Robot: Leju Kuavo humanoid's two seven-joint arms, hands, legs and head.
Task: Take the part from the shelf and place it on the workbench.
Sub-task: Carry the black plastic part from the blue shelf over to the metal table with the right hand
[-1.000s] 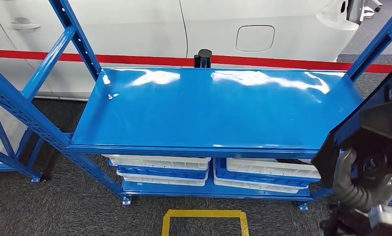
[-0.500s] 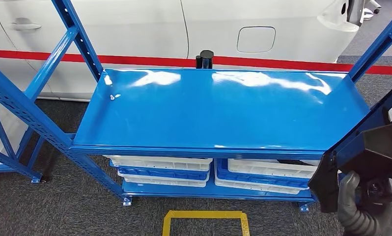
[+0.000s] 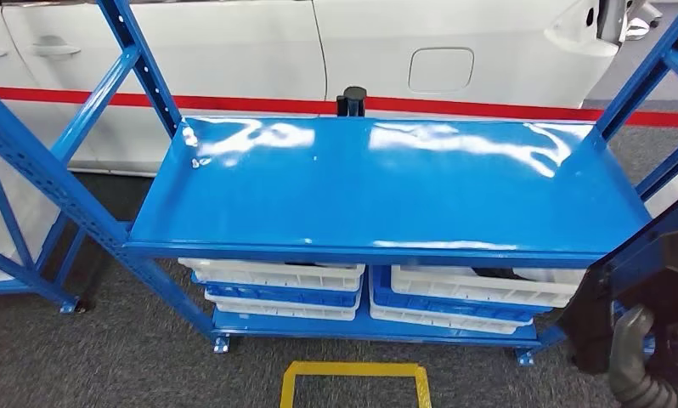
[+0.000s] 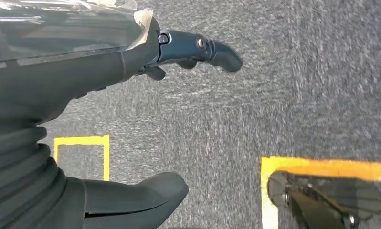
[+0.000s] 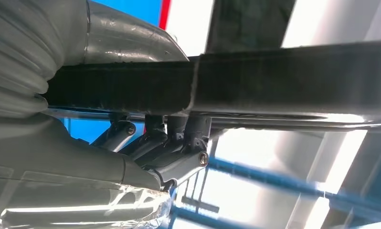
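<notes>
At the lower right of the head view my right hand (image 3: pixel 640 367) grips the part (image 3: pixel 650 276), a long black flat piece held in front of the shelf's right post. In the right wrist view the part (image 5: pixel 274 76) runs as a dark bar across the picture, with the fingers (image 5: pixel 176 138) curled around it. My left hand (image 4: pixel 98 67) hangs over grey carpet. Its thumb and fingers are spread with nothing between them.
The blue metal shelf (image 3: pixel 387 195) stands ahead with a bare, glossy top level. White and blue trays (image 3: pixel 276 287) are stacked on the level below. A black cylinder (image 3: pixel 351 100) stands behind the far edge, before a white car (image 3: pixel 403 42). A yellow floor square (image 3: pixel 353 384) lies near my feet.
My right hand has dropped lower and toward the right edge with the black part in it. The camera has shifted a little; the shelf itself has not moved.
</notes>
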